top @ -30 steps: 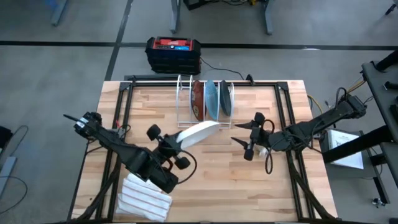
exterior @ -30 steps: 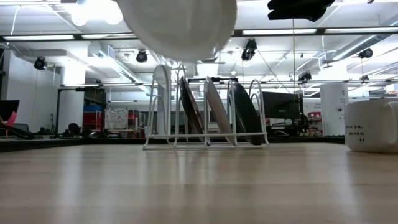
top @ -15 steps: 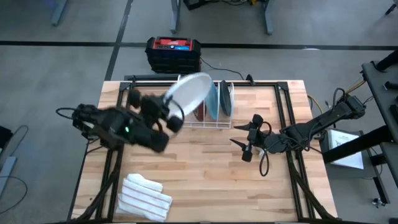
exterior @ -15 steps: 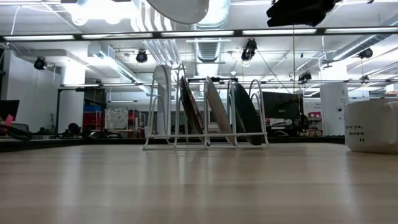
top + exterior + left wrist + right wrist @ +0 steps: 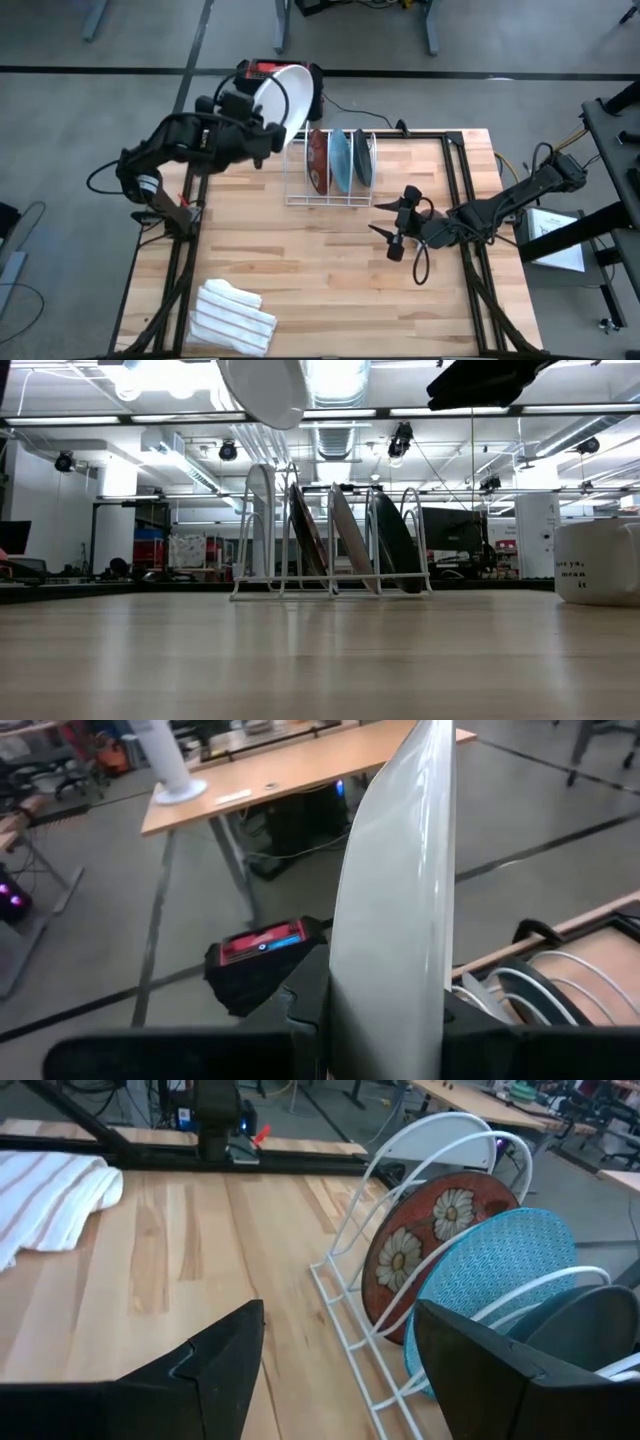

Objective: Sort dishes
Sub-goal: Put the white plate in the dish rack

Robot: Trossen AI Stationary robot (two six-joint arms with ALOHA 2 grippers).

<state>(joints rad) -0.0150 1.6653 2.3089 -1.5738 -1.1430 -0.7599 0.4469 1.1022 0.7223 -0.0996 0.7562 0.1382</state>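
My left gripper (image 5: 258, 125) is shut on the plain white dish (image 5: 283, 95), high over the table's far edge, left of the white wire rack (image 5: 330, 165). The low view shows the dish (image 5: 265, 385) well above the rack (image 5: 330, 540). In the rack's slots stand the red flowered dish (image 5: 430, 1240), the light blue dish (image 5: 500, 1270) and the dark dish (image 5: 590, 1330), each on its rim. My right gripper (image 5: 393, 228) hovers open to the right of the rack, pointing at it, with nothing between its fingers. My left gripper pinches the white dish by its rim (image 5: 385, 1005), one finger on each face. The fingers come roughly level from the table's left side. The dish stands on edge above the fingers, lifted clear of table and rack.
A folded white striped cloth (image 5: 235, 318) lies at the near left. A beige mug (image 5: 600, 560) stands near my right arm. A black box with a red top (image 5: 265, 955) sits on the floor beyond the far edge. Bare wood lies in front of the rack.
My left gripper has swung up from the table's middle toward the far edge, carrying the white dish. The dish was already steeply tilted and has turned somewhat. My right gripper has kept still and open.
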